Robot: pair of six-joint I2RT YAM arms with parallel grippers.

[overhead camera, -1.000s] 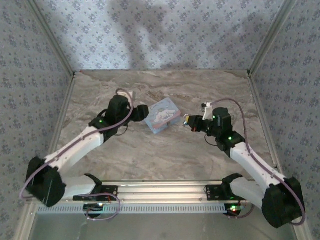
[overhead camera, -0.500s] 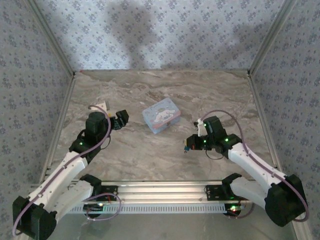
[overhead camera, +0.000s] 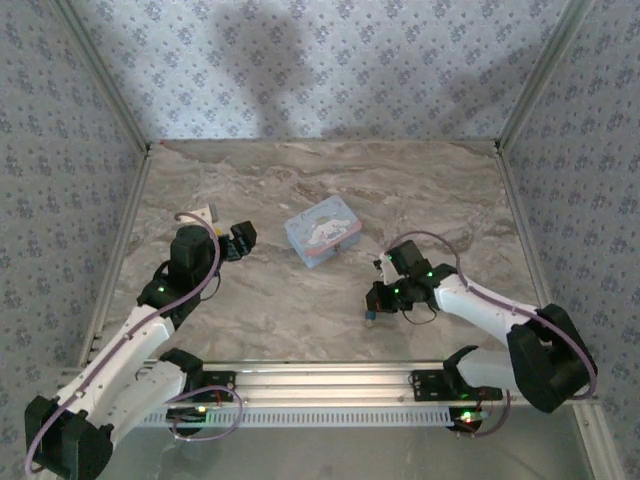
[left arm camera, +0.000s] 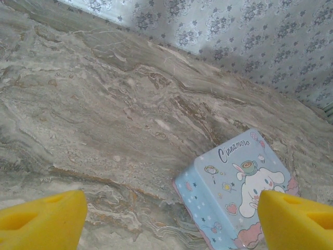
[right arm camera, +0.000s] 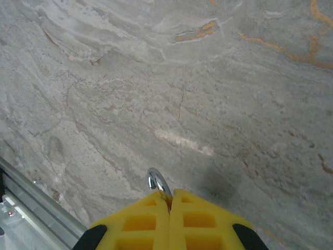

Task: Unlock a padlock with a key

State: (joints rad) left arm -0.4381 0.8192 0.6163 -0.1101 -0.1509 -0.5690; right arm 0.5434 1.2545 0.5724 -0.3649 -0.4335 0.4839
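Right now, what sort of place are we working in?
Probably a staged test booth, not a real room: a marble-patterned table fenced by floral-wallpaper panels on aluminium posts, with a mounting rail along its near edge.

Right claw [right arm camera: 169, 198]: pressed-together fingers [right arm camera: 140, 221] conceal all but a metal loop [right arm camera: 157, 183] of the held item; key or padlock undetermined. Tin [left arm camera: 237, 195]: lower corner cut off by frame edge, right side behind a yellow fingertip [left arm camera: 296, 219]
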